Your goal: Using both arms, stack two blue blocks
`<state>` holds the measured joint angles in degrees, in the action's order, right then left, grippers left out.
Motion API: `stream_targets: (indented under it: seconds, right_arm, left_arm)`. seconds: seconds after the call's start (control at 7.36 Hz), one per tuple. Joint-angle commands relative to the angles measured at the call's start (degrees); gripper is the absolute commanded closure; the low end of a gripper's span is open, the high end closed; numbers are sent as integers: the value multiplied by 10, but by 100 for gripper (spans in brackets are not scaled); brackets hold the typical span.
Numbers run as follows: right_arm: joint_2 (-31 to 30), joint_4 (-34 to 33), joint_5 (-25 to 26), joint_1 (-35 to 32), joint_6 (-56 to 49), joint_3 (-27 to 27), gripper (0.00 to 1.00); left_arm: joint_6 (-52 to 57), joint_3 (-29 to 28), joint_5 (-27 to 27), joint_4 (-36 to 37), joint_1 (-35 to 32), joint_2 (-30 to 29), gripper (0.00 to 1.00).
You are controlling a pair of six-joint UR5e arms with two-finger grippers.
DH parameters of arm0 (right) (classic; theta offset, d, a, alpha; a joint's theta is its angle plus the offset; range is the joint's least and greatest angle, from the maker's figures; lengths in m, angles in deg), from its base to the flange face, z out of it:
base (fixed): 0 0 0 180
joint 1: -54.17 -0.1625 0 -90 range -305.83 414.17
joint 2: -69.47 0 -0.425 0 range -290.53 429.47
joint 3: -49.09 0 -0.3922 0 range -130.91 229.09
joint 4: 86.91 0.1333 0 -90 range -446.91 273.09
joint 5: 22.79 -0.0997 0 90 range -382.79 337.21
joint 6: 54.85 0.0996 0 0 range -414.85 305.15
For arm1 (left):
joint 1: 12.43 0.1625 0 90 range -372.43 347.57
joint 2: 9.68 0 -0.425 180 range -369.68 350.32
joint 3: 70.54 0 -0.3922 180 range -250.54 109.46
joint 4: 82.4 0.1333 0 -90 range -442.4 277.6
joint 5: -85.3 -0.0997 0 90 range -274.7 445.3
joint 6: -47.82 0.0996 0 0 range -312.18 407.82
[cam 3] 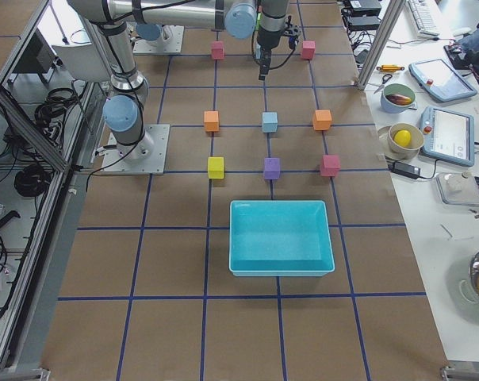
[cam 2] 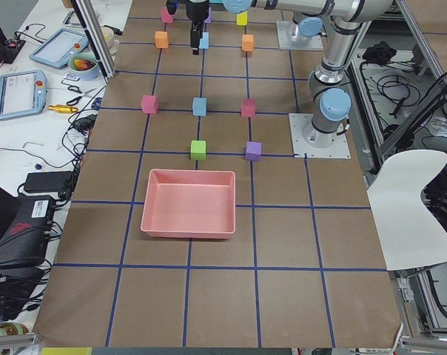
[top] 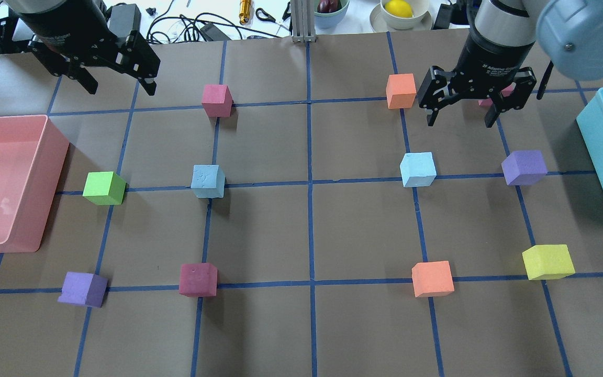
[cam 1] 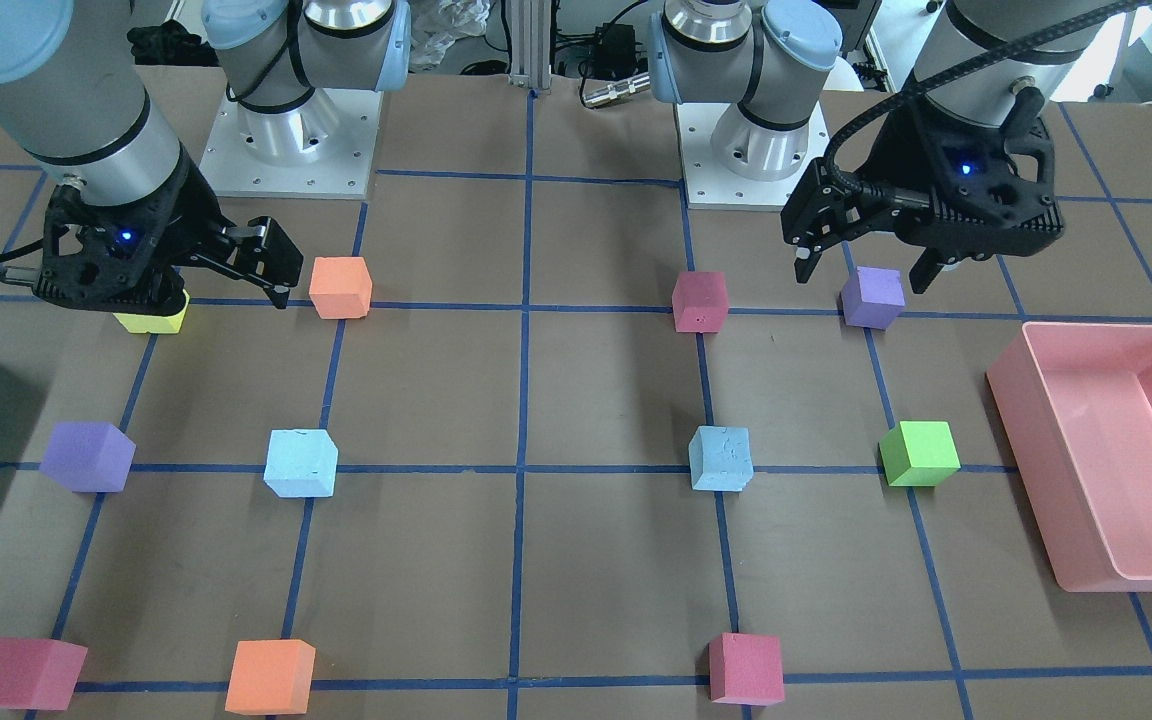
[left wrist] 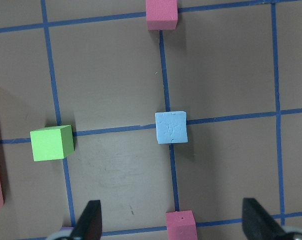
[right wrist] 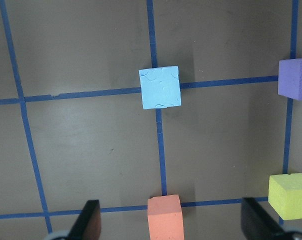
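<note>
Jaws wide open and empty on both. Lower left gripper (top: 121, 89) square over left blue block (top: 208, 181), centred; right gripper (top: 460, 121) likewise over right blue block (top: 417, 169).

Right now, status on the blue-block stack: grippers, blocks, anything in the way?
Left gripper open, empty. Right gripper open, empty. Left blue block and right blue block sit apart, unstacked. No cube between them.

On the table (left wrist: 116, 75), one block (left wrist: 171, 127) lies ahead of our left fingers (left wrist: 89, 220), another block (right wrist: 160, 94) ahead of our right fingers (right wrist: 89, 220).
</note>
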<state>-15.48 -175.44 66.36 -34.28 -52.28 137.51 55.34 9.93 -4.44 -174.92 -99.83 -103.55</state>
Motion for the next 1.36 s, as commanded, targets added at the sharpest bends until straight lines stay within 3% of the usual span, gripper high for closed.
stream_targets:
  seconds: [0.0, 0.27, 0.68, 0.95, 1.22]
  right_arm:
    - [3, 1, 1, 2, 0, 0, 0]
    - [8, 1, 1, 2, -1, 1, 0]
    - [69, -23, 0, 3, 1, 1, 0]
    - [97, -104, -1, 2, -2, 39, 0]
    - [112, -245, 0, 2, -10, 113, 0]
  left_arm:
    - [0, 0, 0, 1, 1, 0, 0]
    - [-2, 0, 0, 1, 0, 0, 0]
    - [-25, 3, 1, 1, -7, -7, 0]
    - [-38, 29, 5, 0, -9, -11, 0]
    - [-43, 89, 6, 33, -18, -20, 0]
